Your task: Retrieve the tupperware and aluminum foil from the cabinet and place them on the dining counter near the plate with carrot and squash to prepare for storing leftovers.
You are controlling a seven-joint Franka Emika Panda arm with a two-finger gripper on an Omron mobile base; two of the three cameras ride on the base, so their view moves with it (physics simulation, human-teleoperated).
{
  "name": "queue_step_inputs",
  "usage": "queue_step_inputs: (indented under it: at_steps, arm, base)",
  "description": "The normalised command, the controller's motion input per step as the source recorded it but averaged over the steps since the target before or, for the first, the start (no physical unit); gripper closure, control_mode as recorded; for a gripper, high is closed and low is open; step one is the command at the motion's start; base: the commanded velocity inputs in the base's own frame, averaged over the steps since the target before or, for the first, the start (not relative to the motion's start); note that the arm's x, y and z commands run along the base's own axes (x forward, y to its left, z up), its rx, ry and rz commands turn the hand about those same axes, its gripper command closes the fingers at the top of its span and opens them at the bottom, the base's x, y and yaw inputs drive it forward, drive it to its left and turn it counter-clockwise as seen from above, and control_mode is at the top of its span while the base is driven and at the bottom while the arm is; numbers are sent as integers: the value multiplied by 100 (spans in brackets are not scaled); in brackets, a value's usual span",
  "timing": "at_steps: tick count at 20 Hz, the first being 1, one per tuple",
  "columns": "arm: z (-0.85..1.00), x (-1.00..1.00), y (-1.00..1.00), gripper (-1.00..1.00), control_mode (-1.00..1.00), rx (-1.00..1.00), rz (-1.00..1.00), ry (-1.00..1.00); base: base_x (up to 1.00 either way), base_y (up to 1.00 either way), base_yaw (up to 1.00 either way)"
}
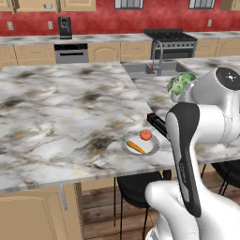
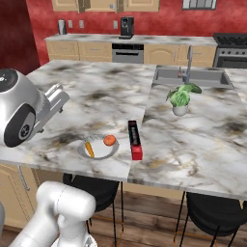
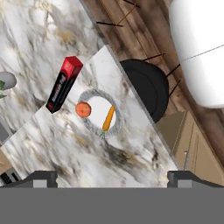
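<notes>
Black with one red end, the aluminum foil (image 2: 134,140) box is seen lying flat on the marble table (image 2: 96,91), just beside the plate (image 2: 99,152) and not touching it. Its long axis is set roughly across the table's depth, with the red end pointing toward the near edge and the black end toward the sink (image 2: 190,77). In the hand view the box (image 3: 64,84) is seen side-on to the plate (image 3: 114,127), with the carrot (image 3: 108,118) lying nearly parallel to it and the round orange squash (image 3: 83,109) between the two.

The hand (image 3: 112,178) is held high above the table with its fingers spread wide apart and nothing between them. No tupperware is made out on the table, so that half of the task is judged undone.

Risks are noted as follows. The red end lies close to the table edge; a sweep of the arm past it could push the box off onto the stool (image 3: 146,87) or floor. A container set down carelessly could be knocked against the plate and the carrot rolled off. The potted plant (image 2: 180,99) stands well apart and is judged safe.
</notes>
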Motion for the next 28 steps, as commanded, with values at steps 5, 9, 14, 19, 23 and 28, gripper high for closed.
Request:
queue_step_inputs:
  at_steps: [5, 9, 14, 19, 23, 28]
  arm:
    - [0, 0, -4, -100, -100, 0, 0, 0]
    - [0, 0, 0, -100, 100, 0, 0, 0]
    - [0, 0, 0, -100, 100, 0, 0, 0]
    - [0, 0, 0, -100, 100, 0, 0, 0]
    - [0, 0, 0, -100, 100, 0, 0, 0]
    - [0, 0, 0, -100, 100, 0, 0, 0]
  base:
    - [0, 0, 0]
    - [0, 0, 0]
    - [-77, 1, 6]
    - [-64, 45, 29]
    - [-1, 87, 41]
    - [10, 100, 43]
